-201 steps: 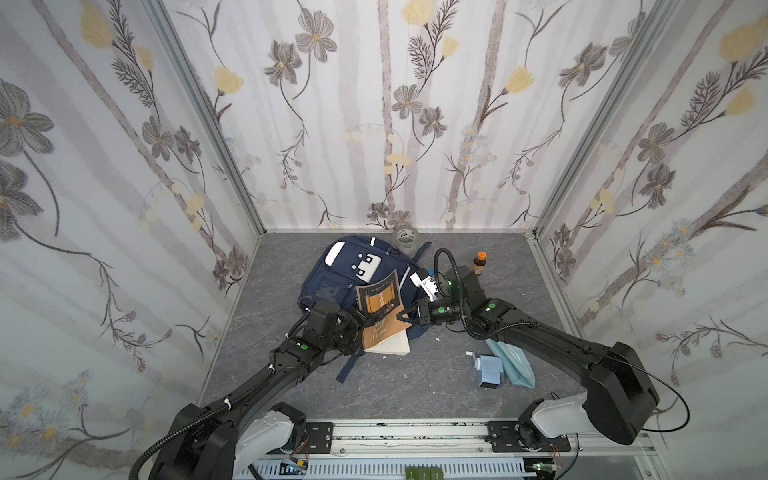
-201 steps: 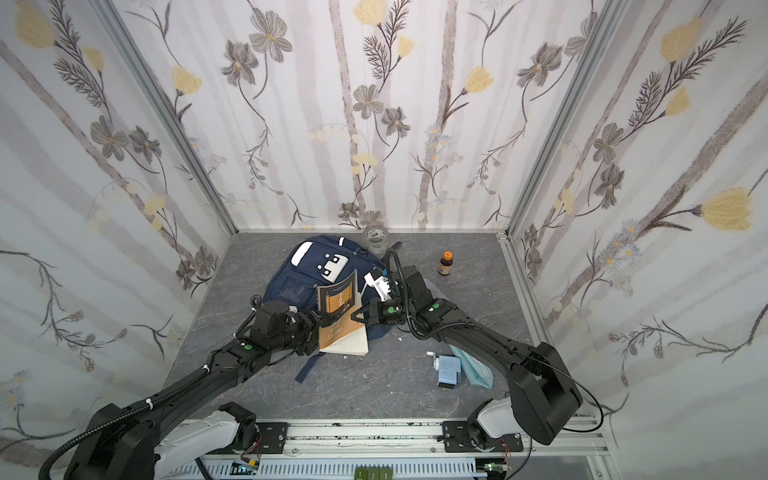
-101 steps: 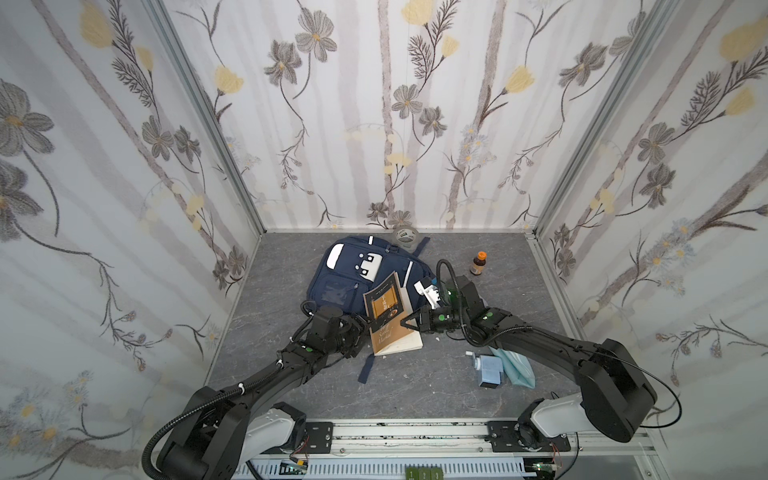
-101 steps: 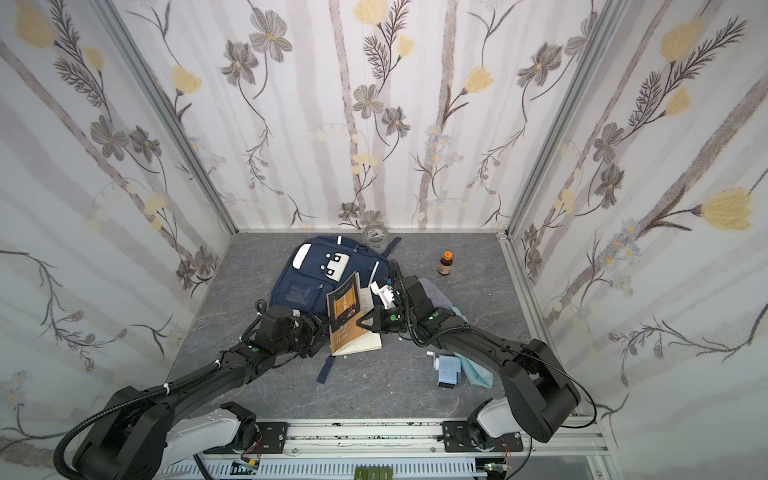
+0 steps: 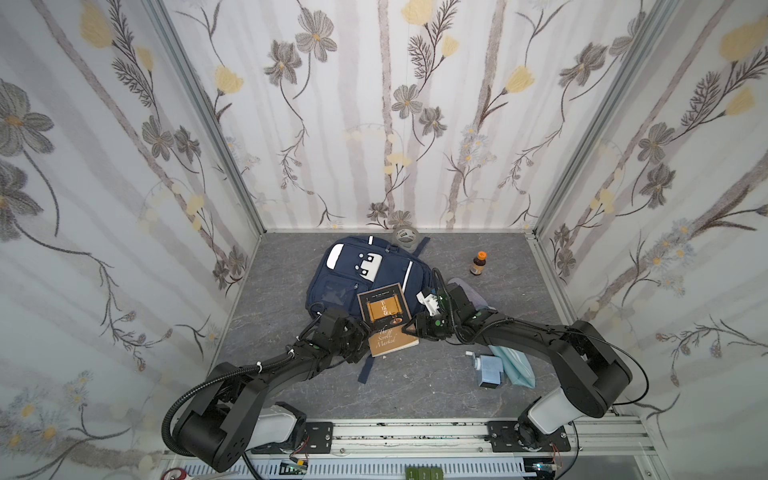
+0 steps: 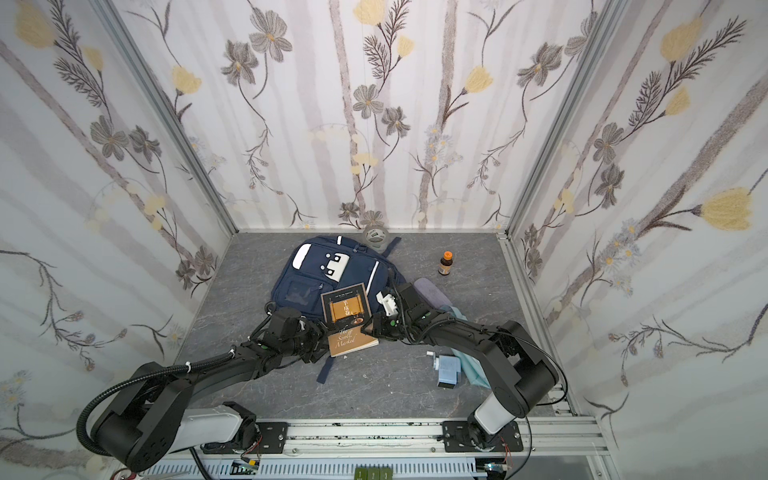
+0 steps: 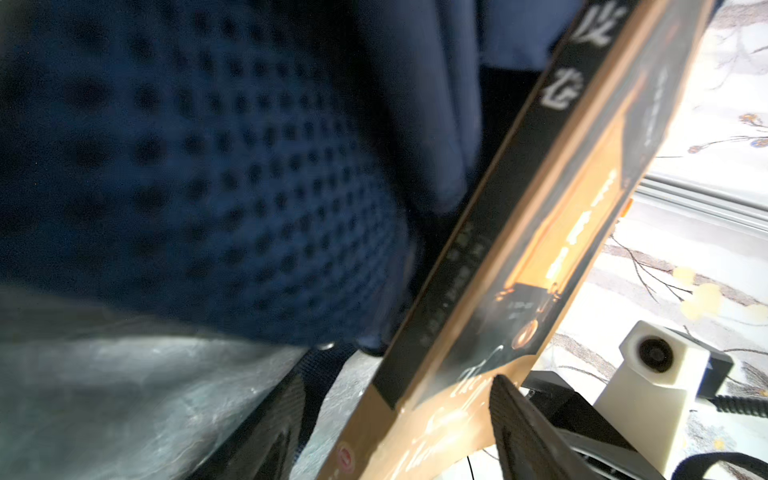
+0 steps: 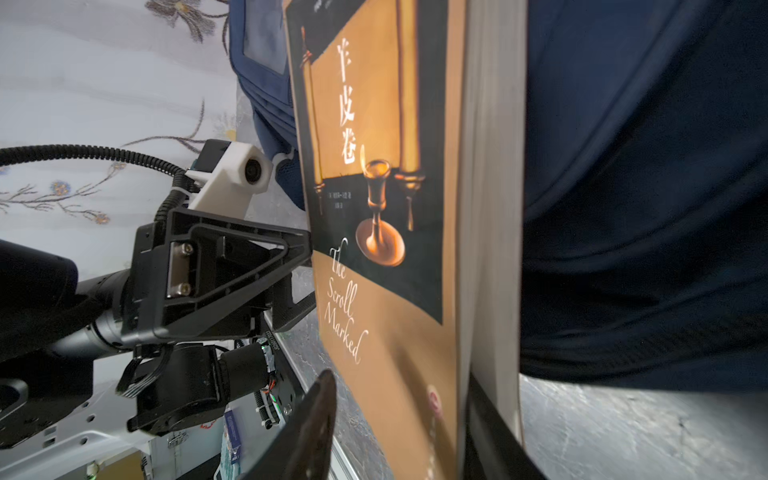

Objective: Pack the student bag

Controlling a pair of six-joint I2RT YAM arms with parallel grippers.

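The student bag (image 5: 353,274) (image 6: 316,274) lies flat, navy with white patches, at the back middle of the floor in both top views. A brown and black book (image 5: 384,318) (image 6: 347,318) titled "The Scroll Marked" leans with its far end on the bag's near edge. My left gripper (image 5: 360,330) (image 7: 395,386) is open around the book's near left corner, and one finger (image 7: 270,428) stands clear of the spine. My right gripper (image 5: 409,328) (image 8: 401,376) is open around the book's right edge, with a gap between one finger (image 8: 316,415) and the cover.
A small brown bottle (image 5: 478,264) with an orange cap stands at the back right. A tape roll (image 5: 405,237) sits by the back wall. A blue box (image 5: 488,370) and a teal pouch (image 5: 515,365) lie at the front right. A bag strap (image 5: 368,370) trails toward the front rail.
My right gripper, shut on the book before, has parted its jaws. My left gripper has moved right, up to the book's left corner. The book has settled lower against the bag.
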